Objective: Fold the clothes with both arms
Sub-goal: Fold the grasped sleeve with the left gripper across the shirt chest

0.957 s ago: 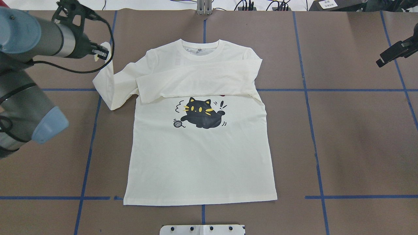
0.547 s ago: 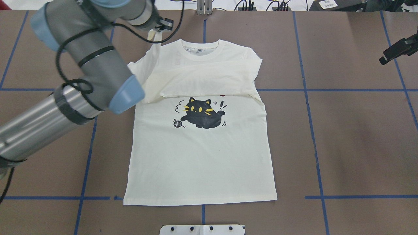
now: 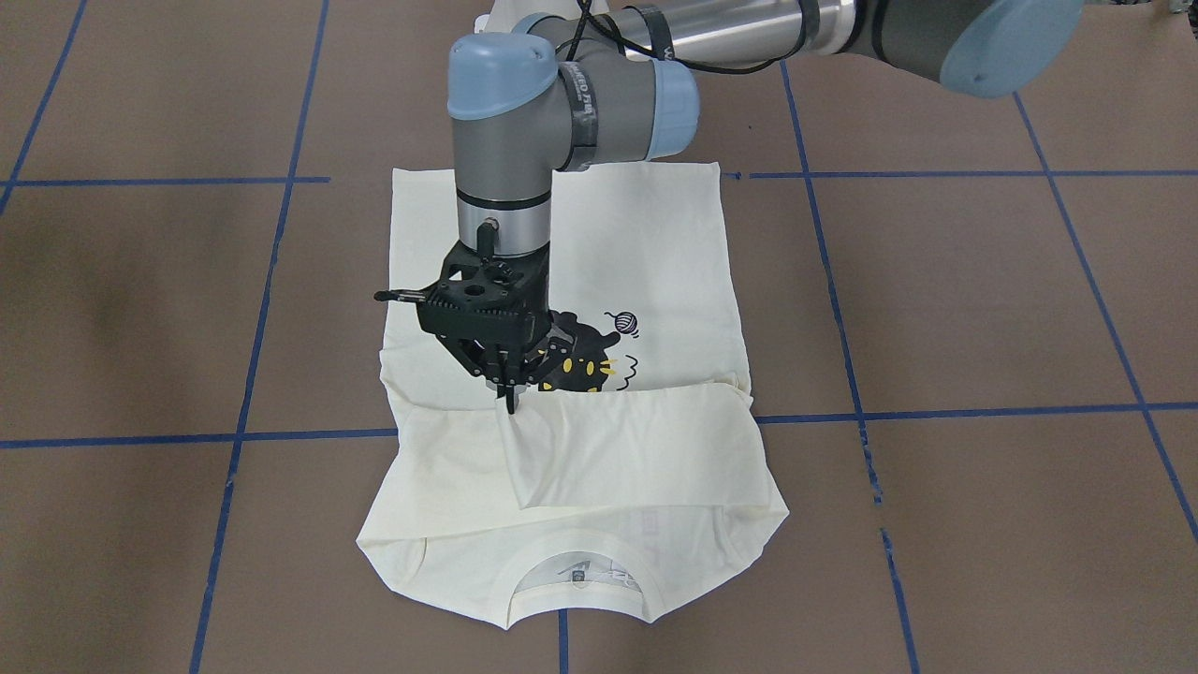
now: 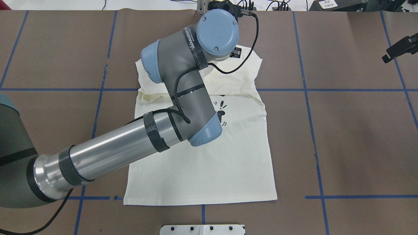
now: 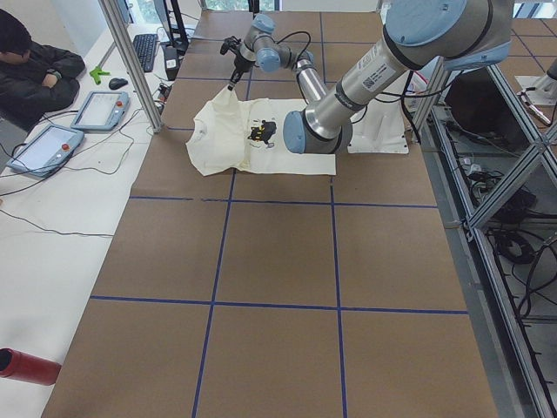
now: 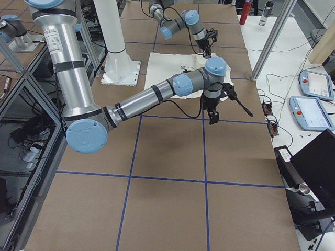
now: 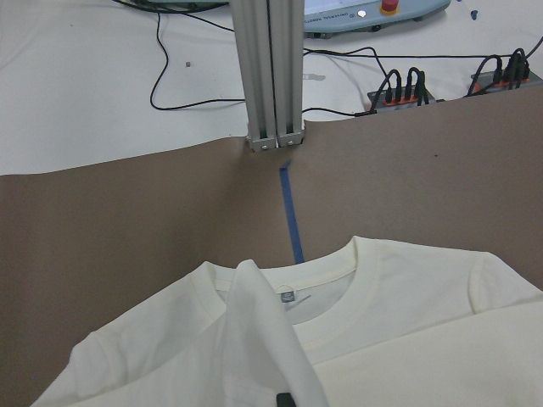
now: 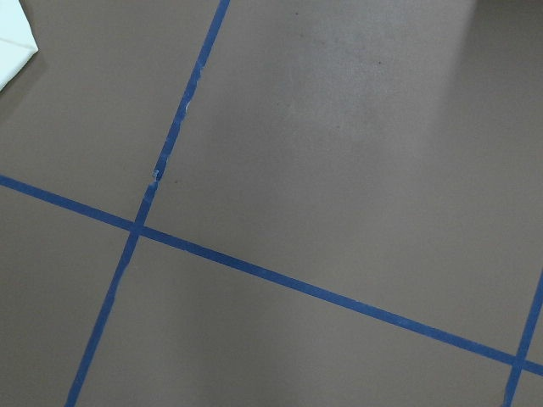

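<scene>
The cream T-shirt [image 3: 646, 243] lies flat, print up, with its ribbed collar [image 3: 580, 562] toward the far edge. One sleeve is folded across the chest. My left gripper [image 3: 510, 398] is shut on the other sleeve's cuff and holds it well above the chest. That sleeve [image 3: 608, 454] drapes across the chest. In the left wrist view the sleeve cloth [image 7: 263, 339] rises to a fingertip [image 7: 284, 398]. In the overhead view the left arm [image 4: 183, 88] hides the gripper. My right gripper [image 4: 400, 49] hovers off the shirt at the far right; I cannot tell its state.
The brown table cover carries a grid of blue tape lines [image 4: 313, 130]. A white pedestal plate [image 4: 202, 229] sits at the near edge. An aluminium post [image 7: 267, 76] and cables [image 4: 261, 5] stand at the far edge. An operator [image 5: 35, 70] and teach pendants are beyond it.
My left arm has swung right over the shirt, carrying the sleeve cuff from the table's left across the chest. The sleeve now hangs over the chest. The right gripper has barely moved.
</scene>
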`<state>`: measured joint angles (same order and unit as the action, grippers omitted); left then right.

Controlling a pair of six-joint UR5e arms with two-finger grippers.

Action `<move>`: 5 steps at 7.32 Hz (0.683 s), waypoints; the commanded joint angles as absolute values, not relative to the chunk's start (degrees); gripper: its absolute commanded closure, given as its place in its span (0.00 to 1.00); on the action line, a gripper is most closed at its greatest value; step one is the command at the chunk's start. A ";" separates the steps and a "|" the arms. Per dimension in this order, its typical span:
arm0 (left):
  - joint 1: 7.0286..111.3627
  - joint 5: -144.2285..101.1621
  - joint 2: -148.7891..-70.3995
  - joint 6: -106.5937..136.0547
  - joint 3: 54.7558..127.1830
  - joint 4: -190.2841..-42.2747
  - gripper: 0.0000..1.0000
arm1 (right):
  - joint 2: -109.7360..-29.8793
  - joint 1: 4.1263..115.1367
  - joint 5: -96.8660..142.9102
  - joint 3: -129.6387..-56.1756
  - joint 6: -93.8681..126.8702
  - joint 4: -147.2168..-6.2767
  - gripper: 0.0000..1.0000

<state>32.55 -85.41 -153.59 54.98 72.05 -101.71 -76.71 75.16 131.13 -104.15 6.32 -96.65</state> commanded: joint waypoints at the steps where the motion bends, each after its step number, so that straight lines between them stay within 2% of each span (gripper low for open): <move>1: 28.31 -82.53 -154.25 55.37 66.82 -110.53 1.00 | -76.73 75.32 131.13 -103.98 6.42 -96.68 0.00; 2: 28.30 -82.53 -154.25 55.55 66.10 -112.57 1.00 | -76.73 75.24 131.13 -103.89 6.50 -96.68 0.00; 3: 28.30 -82.88 -154.16 55.72 66.09 -113.98 0.59 | -76.64 75.23 131.13 -103.80 6.42 -96.68 0.00; 4: 27.95 -82.88 -153.29 58.77 66.01 -117.39 0.01 | -76.73 75.23 131.13 -103.80 6.50 -96.59 0.00; 5: 27.95 -83.66 -153.11 58.19 67.31 -117.86 0.00 | -76.21 75.23 131.22 -103.97 6.50 -96.59 0.00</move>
